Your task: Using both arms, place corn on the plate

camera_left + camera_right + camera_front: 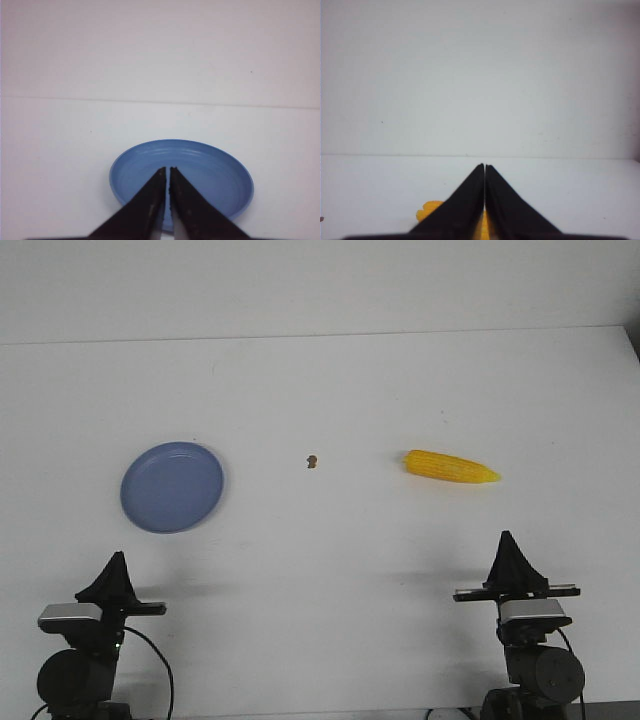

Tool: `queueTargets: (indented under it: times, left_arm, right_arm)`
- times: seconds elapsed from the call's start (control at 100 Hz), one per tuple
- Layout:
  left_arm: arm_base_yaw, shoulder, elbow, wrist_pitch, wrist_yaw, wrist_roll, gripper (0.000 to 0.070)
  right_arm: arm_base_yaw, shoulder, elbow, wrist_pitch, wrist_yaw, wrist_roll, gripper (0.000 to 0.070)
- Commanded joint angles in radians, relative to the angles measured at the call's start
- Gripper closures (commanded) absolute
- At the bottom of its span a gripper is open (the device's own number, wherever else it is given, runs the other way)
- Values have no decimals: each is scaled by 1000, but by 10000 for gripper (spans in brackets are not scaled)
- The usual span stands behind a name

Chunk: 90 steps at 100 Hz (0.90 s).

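Near the table's (330, 570) front edge both tools — left (117, 558), right (507, 538) — sat clenched, empty, pointing toward plate (172, 487) and corn (450, 467).

Both arms sit low at the near edge, well apart. The left arm (85, 640) is at the near left, its gripper (117, 558) pointing away toward the far side, the fingers (150, 200) pressed almost together with only a thin slit between the tips. The right arm (525, 640) mirrors it at the near right; its gripper (506, 538) has fingers (465, 205) closed tip to tip, holding nothing.
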Motion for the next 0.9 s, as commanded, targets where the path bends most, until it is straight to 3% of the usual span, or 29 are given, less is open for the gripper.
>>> queueTargets:
  times: [0.0, 0.2, 0.66, 0.89]
  left_arm:
    - [2, 11, 68, -36, 0, -3, 688]
    - [2, 113, 235, -126, 0, -79, 688]
    - [2, 523, 809, -612, -1, -74, 688]
    - [2, 636, 959, -817, 0, -74, 688]
  right_arm:
    - [-2, 0, 46, -13, 0, 14, 694]
    - [-2, 31, 235, -258, 1, 14, 694]
    - [-2, 381, 798, -896, 1, 14, 694]
    - [-2, 497, 934, -1032, -6, 18, 694]
